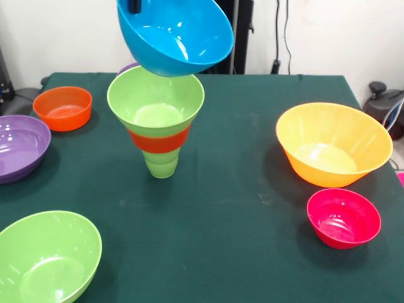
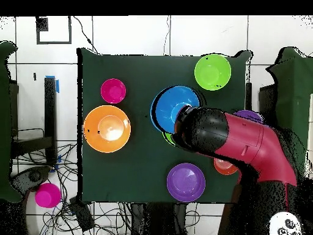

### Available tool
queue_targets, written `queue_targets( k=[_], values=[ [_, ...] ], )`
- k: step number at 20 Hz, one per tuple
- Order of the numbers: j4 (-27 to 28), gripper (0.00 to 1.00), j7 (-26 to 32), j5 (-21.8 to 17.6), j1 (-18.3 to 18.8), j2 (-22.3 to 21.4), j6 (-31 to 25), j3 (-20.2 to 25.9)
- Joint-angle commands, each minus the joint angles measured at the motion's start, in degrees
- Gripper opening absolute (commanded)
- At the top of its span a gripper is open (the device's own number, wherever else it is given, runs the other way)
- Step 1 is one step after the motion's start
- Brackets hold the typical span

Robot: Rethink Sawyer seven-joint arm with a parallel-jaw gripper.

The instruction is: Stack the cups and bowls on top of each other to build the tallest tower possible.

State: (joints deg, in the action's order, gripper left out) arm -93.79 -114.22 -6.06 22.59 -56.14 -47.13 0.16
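Blue bowl [image 1: 175,36] is pinched by its rim in the gripper [image 1: 134,6] and held tilted just above the tower [image 1: 156,120], whose green top bowl is left open-side-up mid-table to receive it.

No text, label, brand or number I can read, not on my bowls, arm or table
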Motion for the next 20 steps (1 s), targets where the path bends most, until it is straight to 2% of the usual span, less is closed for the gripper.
queue_targets(
  k=[1,20],
  values=[
    [-3.9,0.00,5.6,-3.4,-1.7,1.4,1.7,5.8],
    [-2.3,0.00,8.6,-4.1,0.5,2.9,1.8,7.8]
  ],
)
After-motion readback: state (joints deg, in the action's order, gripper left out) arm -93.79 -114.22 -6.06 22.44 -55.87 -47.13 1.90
